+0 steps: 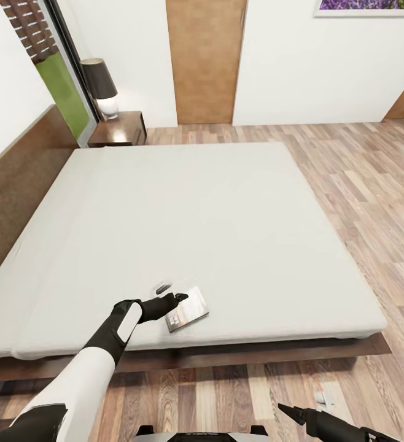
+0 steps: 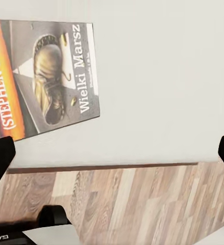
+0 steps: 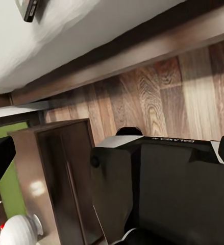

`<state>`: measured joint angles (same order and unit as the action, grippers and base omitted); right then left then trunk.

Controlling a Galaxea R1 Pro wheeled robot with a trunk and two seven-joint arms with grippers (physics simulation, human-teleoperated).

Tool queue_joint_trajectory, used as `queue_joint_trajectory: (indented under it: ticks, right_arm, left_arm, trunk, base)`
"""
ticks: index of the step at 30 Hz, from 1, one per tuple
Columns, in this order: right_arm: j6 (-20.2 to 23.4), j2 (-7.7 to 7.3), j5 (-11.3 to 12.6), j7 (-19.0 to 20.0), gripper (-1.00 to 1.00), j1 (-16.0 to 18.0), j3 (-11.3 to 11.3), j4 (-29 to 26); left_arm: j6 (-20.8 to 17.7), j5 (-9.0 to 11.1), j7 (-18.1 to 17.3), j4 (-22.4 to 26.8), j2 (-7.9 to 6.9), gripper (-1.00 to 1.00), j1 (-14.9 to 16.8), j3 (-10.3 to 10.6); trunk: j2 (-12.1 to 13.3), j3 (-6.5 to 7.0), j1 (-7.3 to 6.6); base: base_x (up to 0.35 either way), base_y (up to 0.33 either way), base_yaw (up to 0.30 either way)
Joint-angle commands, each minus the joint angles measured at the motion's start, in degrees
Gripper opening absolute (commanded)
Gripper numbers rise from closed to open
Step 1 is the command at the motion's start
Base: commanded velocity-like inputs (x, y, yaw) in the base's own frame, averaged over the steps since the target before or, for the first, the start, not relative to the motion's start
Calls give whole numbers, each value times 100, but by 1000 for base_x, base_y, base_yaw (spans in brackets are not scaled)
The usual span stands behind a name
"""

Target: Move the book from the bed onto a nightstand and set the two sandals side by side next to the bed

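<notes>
Near the bed's [image 1: 226, 209] front edge, the paperback book [image 1: 186, 309] lies flat; left gripper [image 1: 178, 298] hovers beside it, jaws spread. Shift over the cover, lower squarely, pinch the free edge. Right gripper [image 1: 288, 410] low; can't tell its jaws.

The book [image 1: 187, 309] lies on the bed [image 1: 183, 215] near its front edge, just right of the left pincer [image 1: 176, 300], with the nightstand [image 1: 120, 129] behind the bed's far-left corner.

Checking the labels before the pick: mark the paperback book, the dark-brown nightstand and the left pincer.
Dark-covered paperback book [image 1: 190, 310]: head view, cover middle.
Dark-brown wooden nightstand [image 1: 123, 126]: head view, glossy top.
Left pincer [image 1: 180, 297]: head view, between fingertips.
</notes>
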<state>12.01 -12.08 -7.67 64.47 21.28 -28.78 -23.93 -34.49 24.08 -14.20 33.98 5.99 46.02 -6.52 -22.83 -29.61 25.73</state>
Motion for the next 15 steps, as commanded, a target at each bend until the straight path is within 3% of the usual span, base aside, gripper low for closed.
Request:
queue_joint_trajectory:
  ticks: [1,7,15]
  right_arm:
    - [52,5,-50,39,100,6,-49,-7]
    - [47,6,-50,39,100,2,-49,-8]
    - [47,7,-50,39,100,1,-49,-7]
  left_arm:
    - [-50,9,-13,4,8,100,3,-42]
    - [-50,9,-13,4,8,100,3,-42]
    - [-50,9,-13,4,8,100,3,-42]
  trunk:
    - [-9,-8,6]
    - [-9,-8,6]
    - [-9,-8,6]
  base:
    - [268,0,0]
    - [273,0,0]
    - [42,0,0]
